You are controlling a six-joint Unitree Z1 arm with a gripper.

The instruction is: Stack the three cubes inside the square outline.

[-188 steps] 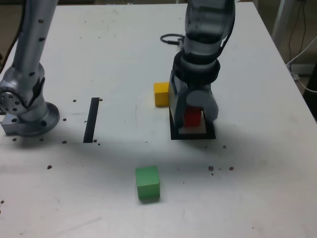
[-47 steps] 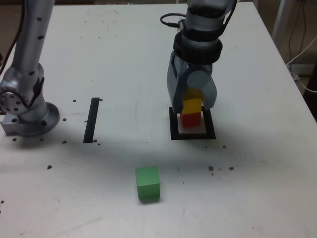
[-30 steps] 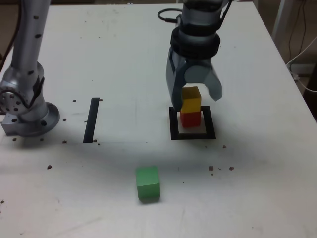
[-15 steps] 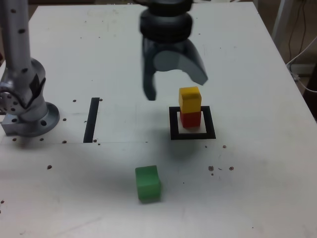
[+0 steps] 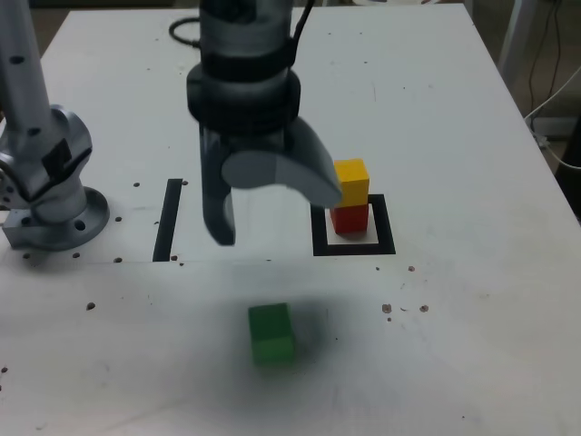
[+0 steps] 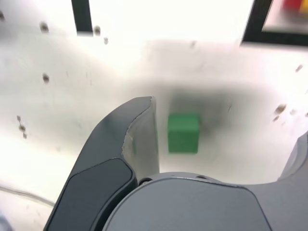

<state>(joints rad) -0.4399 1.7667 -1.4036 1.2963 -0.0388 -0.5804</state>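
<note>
A: White desk, speckled with dark flecks. On the exterior view's left there's the arm's base, then a black tape strip, then the claw hanging with jaws spread wide and nothing in them.

B: And the green cube sits alone on the desk right under it, near the front edge. Over on the right, the yellow cube is on the red cube inside the square outline.

A: My advice: centre the jaws over the green one, square to its faces, then drop straight down.

B: Agreed, and grip low. A skewed pinch could twist it.
</note>
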